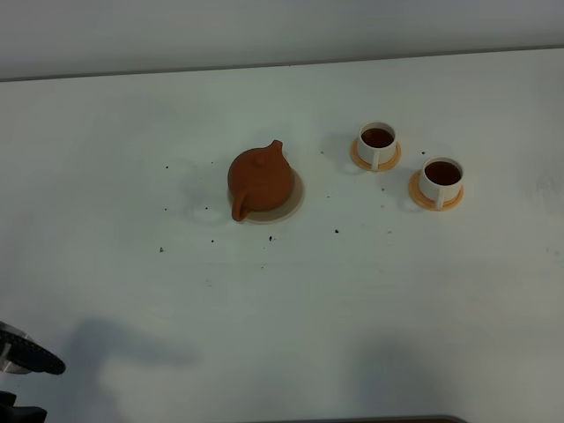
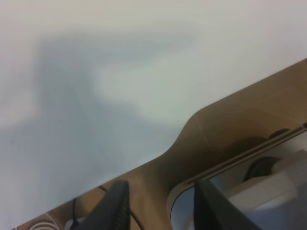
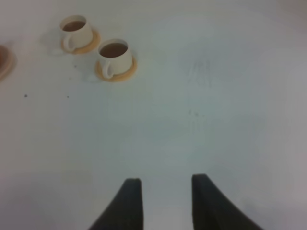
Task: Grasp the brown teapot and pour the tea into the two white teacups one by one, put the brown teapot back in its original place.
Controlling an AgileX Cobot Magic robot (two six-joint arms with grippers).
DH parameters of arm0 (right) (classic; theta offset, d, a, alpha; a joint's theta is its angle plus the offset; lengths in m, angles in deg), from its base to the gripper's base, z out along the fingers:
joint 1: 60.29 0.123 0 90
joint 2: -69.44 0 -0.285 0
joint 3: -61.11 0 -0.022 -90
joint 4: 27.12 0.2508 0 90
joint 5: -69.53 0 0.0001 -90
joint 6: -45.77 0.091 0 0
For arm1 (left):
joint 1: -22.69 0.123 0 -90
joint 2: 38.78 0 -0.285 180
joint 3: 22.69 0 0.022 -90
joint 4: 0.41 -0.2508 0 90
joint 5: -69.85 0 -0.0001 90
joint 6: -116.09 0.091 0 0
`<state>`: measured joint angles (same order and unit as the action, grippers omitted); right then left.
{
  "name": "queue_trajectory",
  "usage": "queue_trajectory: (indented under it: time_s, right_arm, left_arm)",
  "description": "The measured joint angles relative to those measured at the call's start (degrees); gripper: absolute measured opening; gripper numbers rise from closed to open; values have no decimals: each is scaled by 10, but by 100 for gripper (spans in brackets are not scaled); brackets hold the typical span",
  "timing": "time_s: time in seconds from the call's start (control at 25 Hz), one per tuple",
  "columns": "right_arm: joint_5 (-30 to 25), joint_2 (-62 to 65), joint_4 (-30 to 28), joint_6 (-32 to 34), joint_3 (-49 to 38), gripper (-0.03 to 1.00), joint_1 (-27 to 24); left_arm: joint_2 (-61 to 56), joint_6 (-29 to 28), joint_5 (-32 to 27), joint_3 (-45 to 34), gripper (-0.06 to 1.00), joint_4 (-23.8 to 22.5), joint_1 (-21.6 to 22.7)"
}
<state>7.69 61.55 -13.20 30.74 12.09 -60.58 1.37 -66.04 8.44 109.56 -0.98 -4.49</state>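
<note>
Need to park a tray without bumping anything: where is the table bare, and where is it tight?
Bare: the wide near strip in front of the brown teapot and cups, and the far-left stretch beyond the teapot. Tight: the two white teacups sit close together at right; only a modest gap separates teapot and nearer cup.

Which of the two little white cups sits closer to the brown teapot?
The farther-back cup, just right of the brown teapot. The other cup stands further right and nearer the camera. Both hold dark tea.
</note>
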Motion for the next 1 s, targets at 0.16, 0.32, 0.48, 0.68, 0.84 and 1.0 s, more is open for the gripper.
queue_trajectory:
  time_s: [0.16, 0.32, 0.48, 0.68, 0.84, 1.0]
  right_arm:
    - [0, 0, 0, 0, 0, 24, 0]
    - [0, 0, 0, 0, 0, 24, 0]
    - [0, 0, 0, 0, 0, 24, 0]
    - [0, 0, 0, 0, 0, 24, 0]
    - [0, 0, 0, 0, 0, 24, 0]
    - [0, 0, 0, 0, 0, 24, 0]
  left_arm:
    - [0, 1, 0, 0, 32, -1, 1]
    - [0, 1, 0, 0, 32, 0, 38]
    - [-10, 1, 0, 0, 32, -1, 130]
    - [-72, 1, 3, 0, 32, -1, 258]
    - [-147, 1, 3, 0, 32, -2, 316]
    - [-229, 1, 3, 0, 32, -2, 322]
